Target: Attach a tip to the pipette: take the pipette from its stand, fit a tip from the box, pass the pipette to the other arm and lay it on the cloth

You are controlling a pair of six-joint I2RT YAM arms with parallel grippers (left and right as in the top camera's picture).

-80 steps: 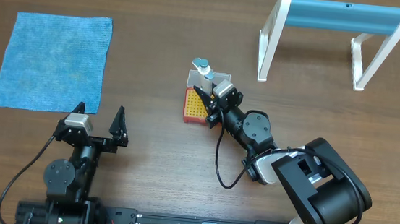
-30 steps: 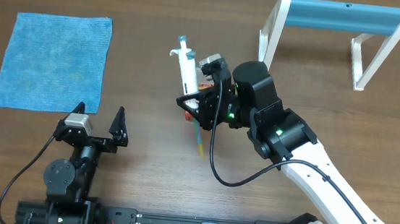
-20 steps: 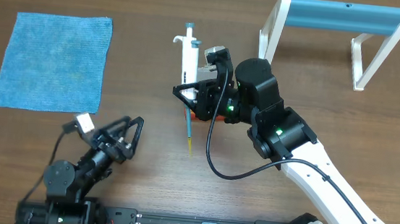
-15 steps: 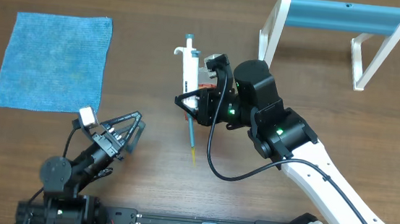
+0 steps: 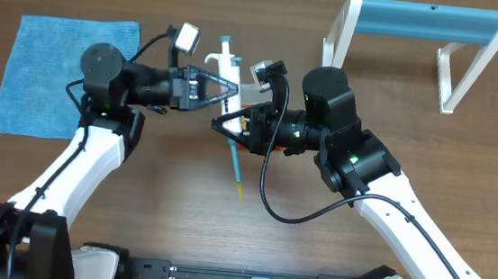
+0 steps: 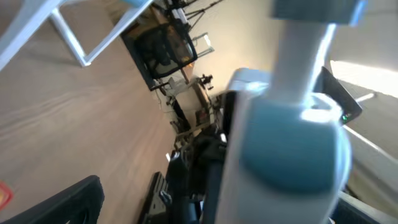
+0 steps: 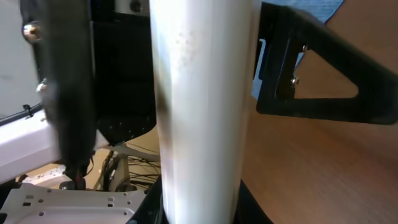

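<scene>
The white pipette (image 5: 230,79) with a blue head hangs above the table's middle, its blue shaft ending in a yellow tip (image 5: 241,193). My right gripper (image 5: 235,125) is shut on its white body (image 7: 199,112). From the left, my left gripper (image 5: 220,87) stands open around the pipette's upper part, and the blue head (image 6: 292,124) sits just above its fingers. One black left finger (image 7: 317,81) shows beside the body. The blue cloth (image 5: 66,77) lies flat at the far left.
The white and blue pipette stand (image 5: 422,24) is at the back right. A sliver of the orange tip box (image 5: 247,121) shows under the right gripper. Bare wood spreads across the front and between the cloth and the arms.
The left arm rose from its rest at the front left and swung up to the pipette's head. The right arm lifted the pipette off the tip box with a tip on.
</scene>
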